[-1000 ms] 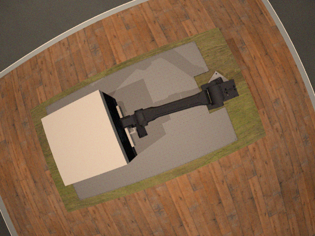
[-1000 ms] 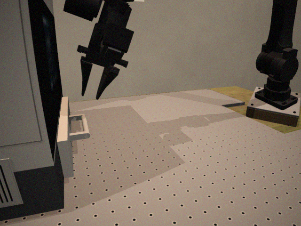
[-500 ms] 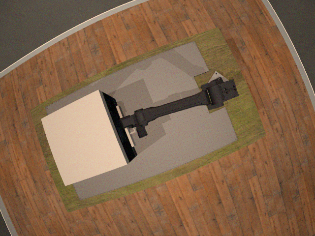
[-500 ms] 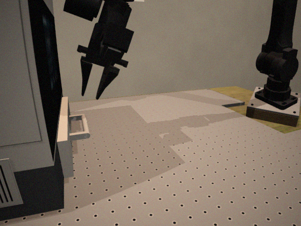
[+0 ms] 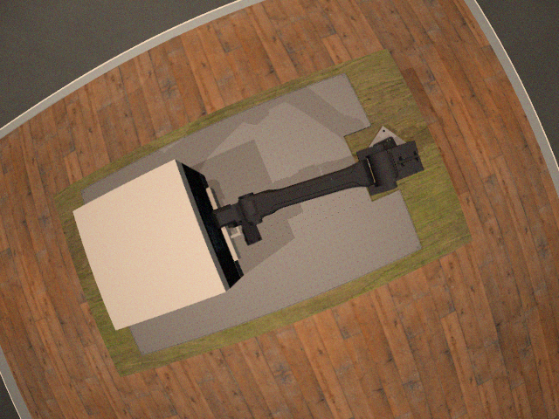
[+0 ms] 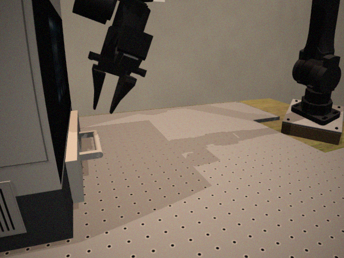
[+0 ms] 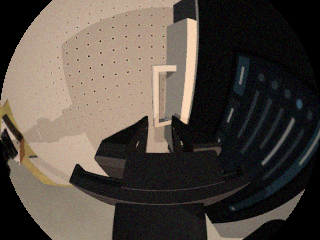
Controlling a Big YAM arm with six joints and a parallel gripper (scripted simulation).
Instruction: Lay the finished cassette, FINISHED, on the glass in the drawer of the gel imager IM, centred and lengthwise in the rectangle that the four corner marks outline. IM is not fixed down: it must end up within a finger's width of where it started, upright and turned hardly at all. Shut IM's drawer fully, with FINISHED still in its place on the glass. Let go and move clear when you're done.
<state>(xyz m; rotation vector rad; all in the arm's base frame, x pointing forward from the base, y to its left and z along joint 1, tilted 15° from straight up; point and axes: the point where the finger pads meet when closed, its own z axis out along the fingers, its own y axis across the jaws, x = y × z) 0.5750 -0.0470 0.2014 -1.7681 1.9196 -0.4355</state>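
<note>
Exterior view: the hand (image 6: 102, 110) (image 7: 159, 119) is part open, its fingers apart with only air between them, and the tips point down, leaning toward 7 o'clock. They hang above the handle (image 5: 235, 232) (image 6: 97, 141) (image 7: 156, 95), which lies toward 7 o'clock from them here and toward 12 o'clock in the wrist view; the hand does not grip it. The handle juts from the pale front of the drawer (image 5: 229, 243) (image 6: 73, 136) (image 7: 190, 75). Whether the drawer is fully shut, I cannot tell from these angles. FINISHED is out of sight, so I cannot say where it lies or whether it is on the glass

Behind the drawer front stands IM (image 5: 148, 243) (image 6: 22, 83) (image 7: 215, 50), upright. Its dark screen (image 6: 55, 83) (image 7: 280, 115) is at 3 o'clock from the fingertips in the wrist view. From above, the arm (image 5: 311, 184) (image 6: 323, 33) reaches back from the hand toward 2 o'clock, to its base plate (image 5: 383, 132) (image 6: 288, 119). The bench (image 5: 338, 234) (image 6: 222, 180) (image 7: 100, 65) is grey and dotted with holes, with a green-yellow border (image 5: 442, 211) (image 6: 266, 104), and wooden boards (image 5: 361, 360) surround that border in the top view
</note>
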